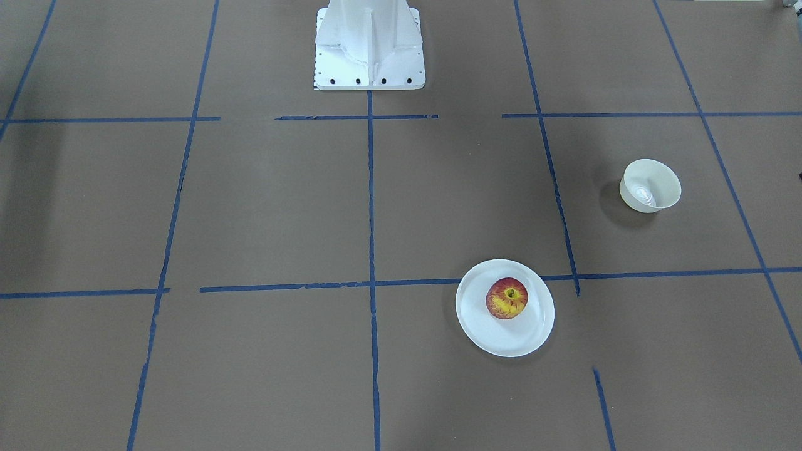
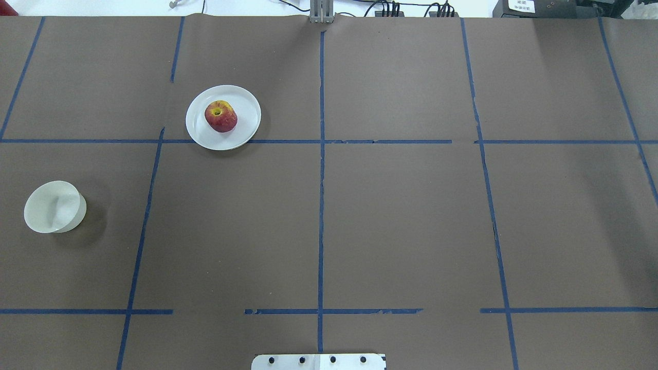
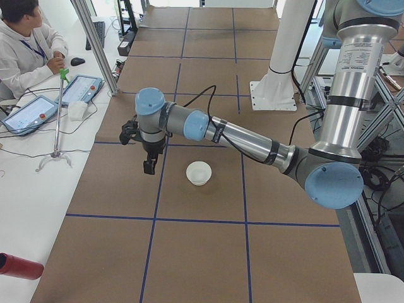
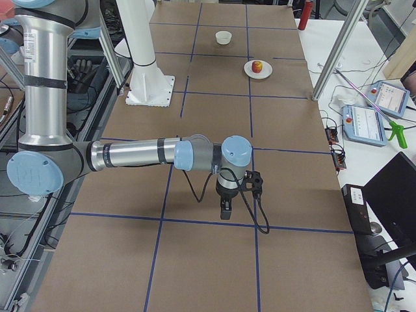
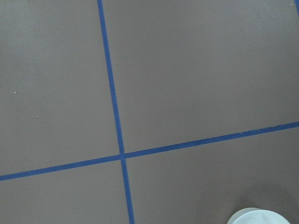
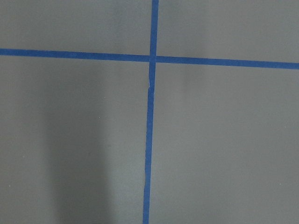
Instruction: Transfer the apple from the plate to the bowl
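Note:
The red and yellow apple [image 1: 507, 298] sits on the white plate [image 1: 507, 339], a little off its centre. The same apple [image 2: 221, 116] and plate [image 2: 248, 110] show in the overhead view. The cream bowl [image 1: 651, 185] stands apart from the plate and holds nothing; overhead the bowl [image 2: 54, 206] is at the left edge. My left gripper [image 3: 149, 167] hangs above the table beside the bowl [image 3: 199, 172] in the exterior left view only. My right gripper [image 4: 225, 211] shows in the exterior right view only, far from the plate [image 4: 258, 71]. I cannot tell whether either is open or shut.
The white robot base [image 1: 369, 47] stands at the table's edge. Blue tape lines [image 2: 321, 180] cross the brown table cover. An operator [image 3: 25, 50] sits at a side desk with tablets. A pale round rim [image 5: 256, 217] shows at the bottom of the left wrist view.

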